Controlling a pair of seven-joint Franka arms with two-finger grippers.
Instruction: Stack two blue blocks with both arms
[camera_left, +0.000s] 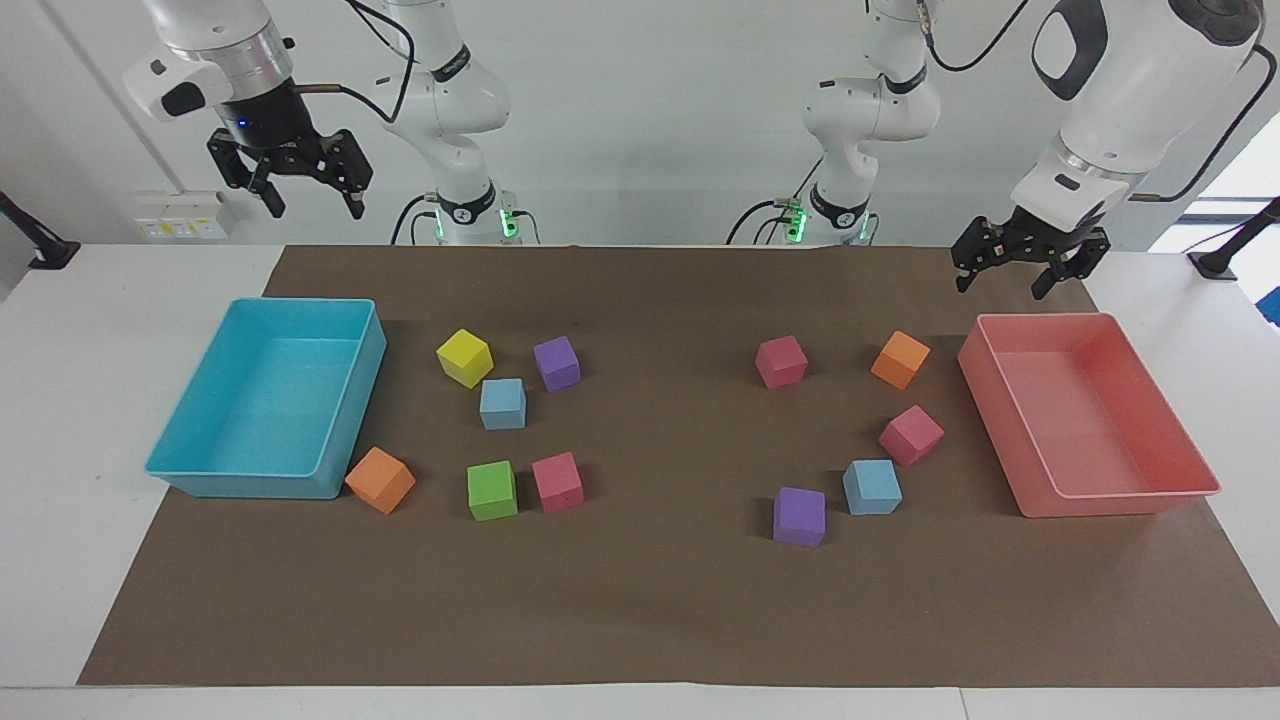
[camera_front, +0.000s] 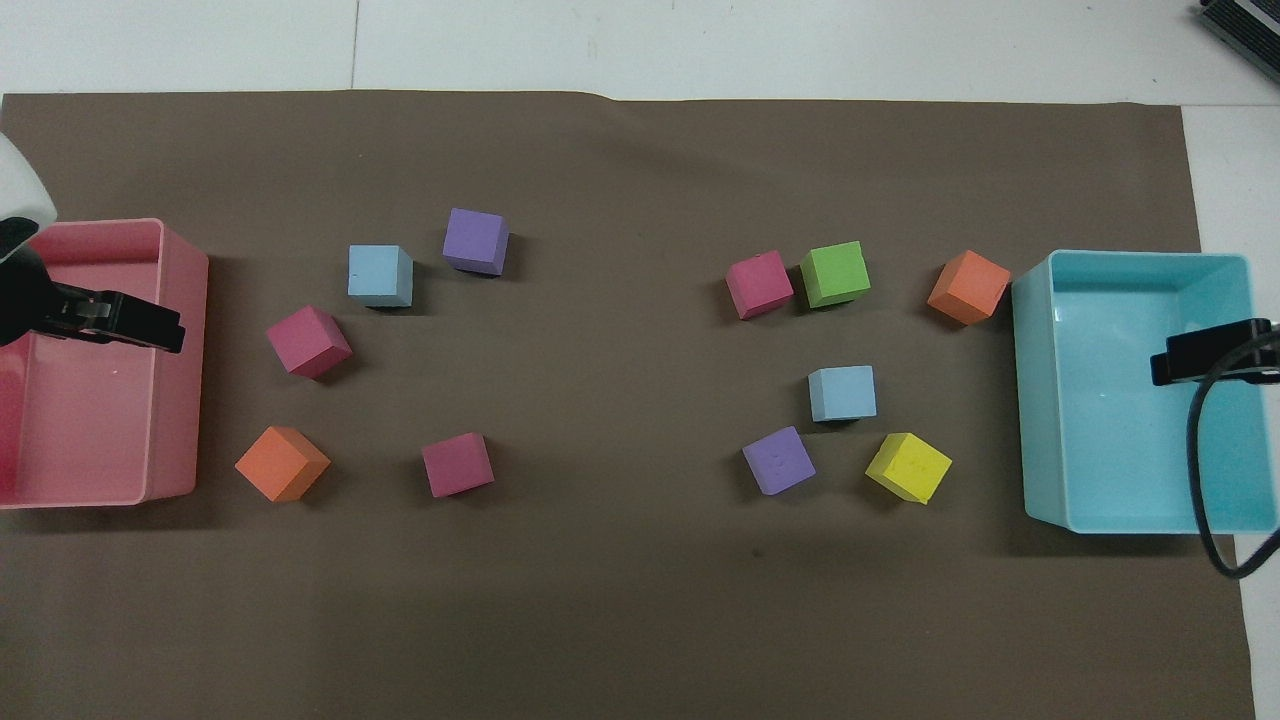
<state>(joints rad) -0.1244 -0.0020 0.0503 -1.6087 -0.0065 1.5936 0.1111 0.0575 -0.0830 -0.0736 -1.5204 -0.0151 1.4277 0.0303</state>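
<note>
2 blue blocks apart on mat, unstacked

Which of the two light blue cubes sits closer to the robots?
The blue block toward the right arm's end, between the yellow cube and the purple cube. The other blue block, toward the left arm's end, lies farther from the robots.

Blue block A: sky-blue cube, flat on mat, among yellow and purple cubes.
Blue block B: same, unstacked, beside purple cube.
</note>
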